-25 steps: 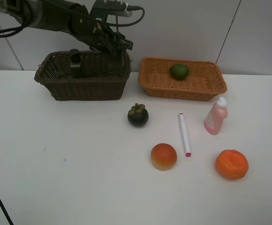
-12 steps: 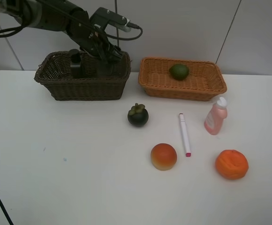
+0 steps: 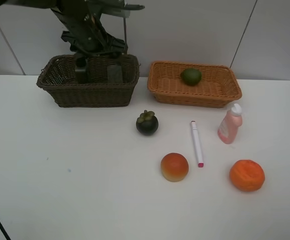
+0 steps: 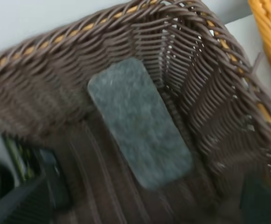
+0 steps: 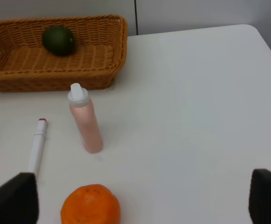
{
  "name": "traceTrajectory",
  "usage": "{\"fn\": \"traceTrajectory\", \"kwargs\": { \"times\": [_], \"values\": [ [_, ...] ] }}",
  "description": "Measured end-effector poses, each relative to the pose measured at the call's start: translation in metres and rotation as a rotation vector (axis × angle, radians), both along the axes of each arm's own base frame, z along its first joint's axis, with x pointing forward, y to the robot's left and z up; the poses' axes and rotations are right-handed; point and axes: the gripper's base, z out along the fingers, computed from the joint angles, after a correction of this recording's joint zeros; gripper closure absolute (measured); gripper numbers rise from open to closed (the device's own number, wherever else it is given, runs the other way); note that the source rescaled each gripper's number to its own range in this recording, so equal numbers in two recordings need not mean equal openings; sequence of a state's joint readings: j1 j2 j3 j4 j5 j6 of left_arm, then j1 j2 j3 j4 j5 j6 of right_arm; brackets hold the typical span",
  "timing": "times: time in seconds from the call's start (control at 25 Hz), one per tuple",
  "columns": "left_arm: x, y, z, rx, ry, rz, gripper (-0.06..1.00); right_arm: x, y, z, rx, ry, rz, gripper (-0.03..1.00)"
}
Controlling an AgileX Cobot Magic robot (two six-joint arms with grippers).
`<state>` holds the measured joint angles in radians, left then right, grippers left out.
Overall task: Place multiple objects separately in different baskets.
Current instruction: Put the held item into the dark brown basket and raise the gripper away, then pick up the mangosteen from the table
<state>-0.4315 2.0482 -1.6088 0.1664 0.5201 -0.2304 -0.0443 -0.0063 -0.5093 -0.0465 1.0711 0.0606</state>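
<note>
My left gripper point(image 4: 135, 207) hangs open over the dark brown basket point(image 3: 87, 92), its arm point(image 3: 87, 30) reaching down from above. Nothing is between its fingers. The grey-black eraser block point(image 4: 140, 121) lies loose inside against the basket's right end point(image 3: 115, 73), next to the dark pump bottle point(image 3: 81, 69). The green fruit point(image 3: 191, 76) sits in the orange-tan basket point(image 3: 195, 95). On the table lie the mangosteen point(image 3: 147, 123), marker point(image 3: 197, 143), pink bottle point(image 3: 229, 123), peach point(image 3: 174, 166) and tangerine point(image 3: 246, 175). My right gripper point(image 5: 140, 198) is open near the tangerine point(image 5: 90, 204).
The two baskets stand side by side at the table's back edge against a grey wall. The right arm does not show in the exterior view. The white table point(image 3: 60, 175) spreads out to the front left of the loose items.
The left gripper dipped into the dark basket, opened and let go of the eraser block, then rose and swung left. The eraser now rests in the basket. The right side is unchanged.
</note>
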Motion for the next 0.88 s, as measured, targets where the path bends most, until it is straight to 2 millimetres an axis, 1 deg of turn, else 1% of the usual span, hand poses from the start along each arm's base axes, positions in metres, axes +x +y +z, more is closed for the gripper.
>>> {"fn": "traceTrajectory", "kwargs": {
  "times": [0.12,0.2,0.28,0.52,0.6,0.72,0.88],
  "values": [
    [-0.013,-0.001,0.007,-0.058,0.120,0.045,-0.06,0.000,0.000,0.000,0.000,0.000,0.000,-0.03],
    [-0.023,-0.006,0.004,-0.063,0.212,0.037,-0.06,0.000,0.000,0.000,0.000,0.000,0.000,-0.03],
    [-0.034,-0.015,0.002,-0.043,0.282,-0.001,-0.06,0.000,0.000,0.000,0.000,0.000,0.000,-0.03],
    [-0.070,-0.063,0.000,0.021,0.341,-0.193,-0.06,0.000,0.000,0.000,0.000,0.000,0.000,-0.03],
    [-0.078,-0.075,0.000,0.027,0.341,-0.235,-0.06,0.000,0.000,0.000,0.000,0.000,0.000,-0.03],
    [-0.083,-0.083,0.001,0.024,0.329,-0.257,-0.06,0.000,0.000,0.000,0.000,0.000,0.000,-0.03],
    [-0.081,-0.085,0.002,0.007,0.301,-0.259,-0.06,0.000,0.000,0.000,0.000,0.000,0.000,-0.03]
  ]
}}
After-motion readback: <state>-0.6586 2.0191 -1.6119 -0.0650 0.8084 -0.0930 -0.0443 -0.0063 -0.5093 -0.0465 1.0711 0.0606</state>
